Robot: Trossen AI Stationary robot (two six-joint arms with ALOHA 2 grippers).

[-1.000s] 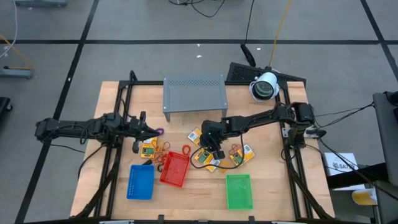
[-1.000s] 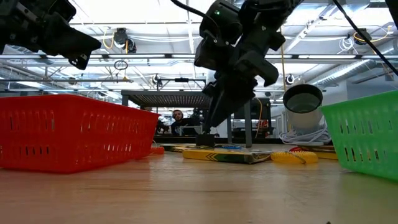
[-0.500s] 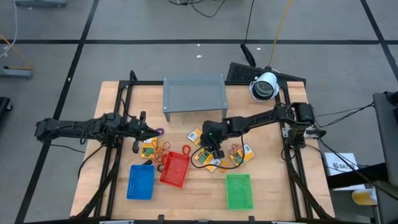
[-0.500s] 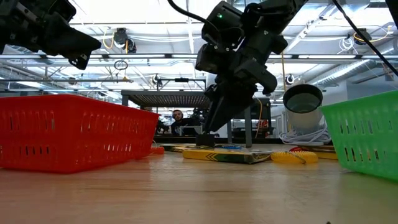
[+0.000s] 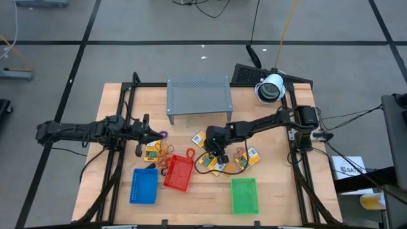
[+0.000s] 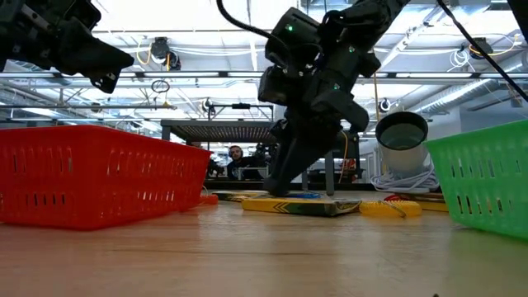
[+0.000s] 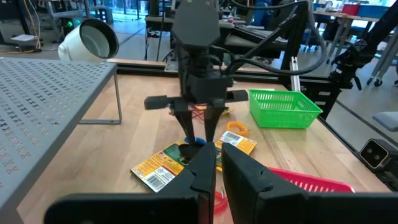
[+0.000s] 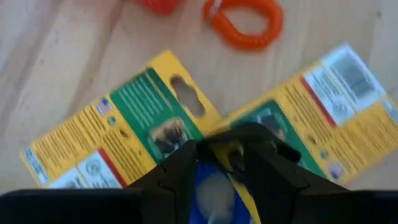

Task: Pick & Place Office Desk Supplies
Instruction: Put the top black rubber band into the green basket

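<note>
Several yellow packets lie flat on the table's middle, with orange and red rubber-band loops among them. My right gripper slants down over them, open. Its fingertips stand on either side of a blue-topped item that lies on the packets. In the left wrist view its two fingers show apart above that blue spot. My left gripper waits raised at the table's left, shut, with a purple loop on the table just past its tips. My right gripper comes from above, slanting down, with one fingertip on each side of the blue-topped item's end. I cannot tell whether the fingertips touch it or the packet under it. The item lies flat on the packets.
A blue tray, a red tray and a green tray stand along the near edge. A grey perforated rack stands at the far middle and a white round lamp at the far right. Another packet lies left of centre.
</note>
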